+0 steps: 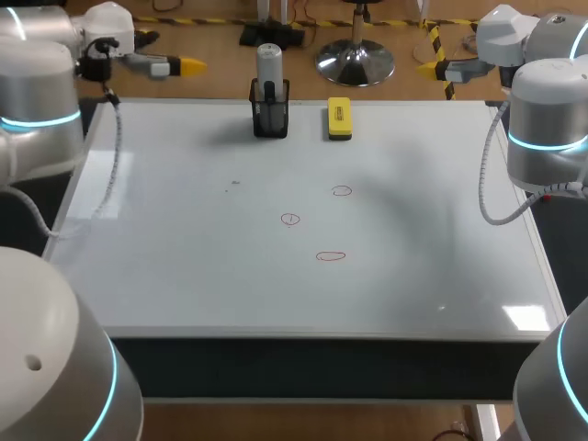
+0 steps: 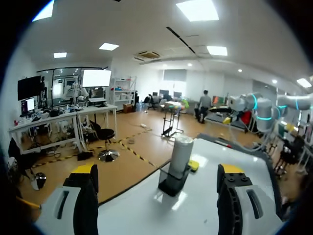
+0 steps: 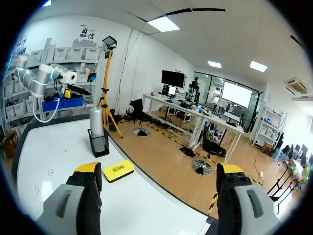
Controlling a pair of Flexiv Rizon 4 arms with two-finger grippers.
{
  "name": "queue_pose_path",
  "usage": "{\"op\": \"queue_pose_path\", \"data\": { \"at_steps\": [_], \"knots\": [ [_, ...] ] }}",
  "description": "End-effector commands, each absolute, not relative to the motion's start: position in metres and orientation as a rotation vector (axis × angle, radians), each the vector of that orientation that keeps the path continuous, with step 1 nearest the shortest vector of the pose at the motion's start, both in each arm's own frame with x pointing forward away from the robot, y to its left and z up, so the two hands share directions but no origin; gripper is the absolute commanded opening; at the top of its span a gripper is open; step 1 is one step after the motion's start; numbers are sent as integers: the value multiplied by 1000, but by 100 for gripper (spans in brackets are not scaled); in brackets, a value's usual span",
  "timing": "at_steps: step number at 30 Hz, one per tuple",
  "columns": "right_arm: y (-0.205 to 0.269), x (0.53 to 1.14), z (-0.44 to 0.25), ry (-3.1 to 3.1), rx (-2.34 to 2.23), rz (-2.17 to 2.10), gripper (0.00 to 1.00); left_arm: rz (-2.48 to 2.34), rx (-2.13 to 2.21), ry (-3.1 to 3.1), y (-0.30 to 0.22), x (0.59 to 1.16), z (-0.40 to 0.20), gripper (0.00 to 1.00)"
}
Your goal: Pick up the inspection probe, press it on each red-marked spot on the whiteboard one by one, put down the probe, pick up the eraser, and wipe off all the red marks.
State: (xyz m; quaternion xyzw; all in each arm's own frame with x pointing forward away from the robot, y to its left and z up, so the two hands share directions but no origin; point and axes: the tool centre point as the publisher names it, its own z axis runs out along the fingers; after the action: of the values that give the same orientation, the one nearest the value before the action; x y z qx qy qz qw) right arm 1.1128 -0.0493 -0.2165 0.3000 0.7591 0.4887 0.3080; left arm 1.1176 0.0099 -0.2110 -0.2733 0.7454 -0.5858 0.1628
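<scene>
— Where is the grey cylindrical inspection probe (image 1: 267,62)?
— Upright in the black mesh holder (image 1: 270,118), at the far edge of the white whiteboard (image 1: 184,230) that covers the table. The yellow block eraser (image 1: 339,118) lies just beside the holder, and three red-marked spots (image 1: 290,219) sit nearer the middle.
— And the arms?
— The left end effector (image 2: 156,172) is wide open and holds nothing, with the probe ahead of it. The right end effector (image 3: 159,169) is equally open and empty, off the far right corner.
— How will the probe handle?
— It looks rigid, light and smooth, so it could slip. I'd take the exposed barrel above the holder's rim and lift straight up, or the light holder may come along.
</scene>
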Motion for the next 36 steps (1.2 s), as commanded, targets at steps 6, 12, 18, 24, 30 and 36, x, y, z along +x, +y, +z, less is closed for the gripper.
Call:
{"op": "queue_pose_path", "data": {
  "at_steps": [6,12,18,24,30,36],
  "knots": [
    [-50,1113,-217,2009,793,1292,100,-1949,-385,2211,1,1159,-219,100],
    [-50,1113,-217,2009,793,1292,100,-2083,-171,2214,-13,1174,-218,100],
    [-50,1113,-217,2009,793,1292,100,-2186,-3,2232,-31,1185,-220,100],
    [-50,1113,-217,2009,793,1292,100,-2231,77,2259,-55,1191,-222,100],
    [-50,1113,-217,2009,793,1292,100,-2262,99,2276,-71,1187,-228,100],
    [-50,1113,-217,2009,793,1292,100,-2266,84,2306,-83,1177,-235,100]
  ]
}}
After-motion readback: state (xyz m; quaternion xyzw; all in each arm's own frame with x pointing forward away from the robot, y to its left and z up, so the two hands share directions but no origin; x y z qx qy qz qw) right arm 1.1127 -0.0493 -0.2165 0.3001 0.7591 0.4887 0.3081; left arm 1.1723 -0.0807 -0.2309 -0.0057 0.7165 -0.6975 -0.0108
